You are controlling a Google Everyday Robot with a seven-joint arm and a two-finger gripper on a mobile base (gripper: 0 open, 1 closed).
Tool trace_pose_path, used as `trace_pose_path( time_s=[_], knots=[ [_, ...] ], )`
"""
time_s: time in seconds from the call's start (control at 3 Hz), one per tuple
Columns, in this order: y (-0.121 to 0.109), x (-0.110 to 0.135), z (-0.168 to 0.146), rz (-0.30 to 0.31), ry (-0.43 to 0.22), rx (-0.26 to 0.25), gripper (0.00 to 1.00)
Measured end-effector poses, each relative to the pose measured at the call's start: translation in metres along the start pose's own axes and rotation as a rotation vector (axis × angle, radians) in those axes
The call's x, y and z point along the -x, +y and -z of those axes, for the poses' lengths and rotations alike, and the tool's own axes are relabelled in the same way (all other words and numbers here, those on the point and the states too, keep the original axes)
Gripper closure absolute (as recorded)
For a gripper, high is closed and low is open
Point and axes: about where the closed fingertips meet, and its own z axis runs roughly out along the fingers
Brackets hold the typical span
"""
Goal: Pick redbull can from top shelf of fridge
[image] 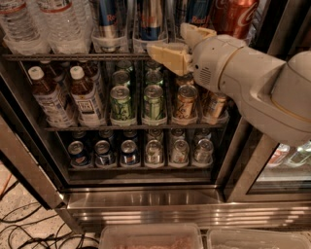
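Observation:
The fridge [146,199] stands open in front of me. Its top shelf [73,57] holds three redbull cans [150,22] side by side, blue and silver, in clear guides. My gripper [179,43] hovers at the front edge of that shelf, just before the rightmost redbull can [197,12]. It is open, its cream fingers [167,54] spread with nothing between them. The can tops are cut off by the frame's upper edge.
Water bottles [58,24] fill the top shelf's left side, and a red Coca-Cola can [233,17] stands at its right. Lower racks hold tea bottles [87,95], green cans [121,102] and small cans [154,151]. Two plastic bins [150,237] sit on the floor.

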Motion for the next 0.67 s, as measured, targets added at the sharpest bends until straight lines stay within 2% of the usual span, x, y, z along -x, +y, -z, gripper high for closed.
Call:
trace_pose_path(
  time_s=[0.67],
  knots=[
    [0.005,0.006,-0.029,0.011,-0.013,0.065,0.33]
  ],
)
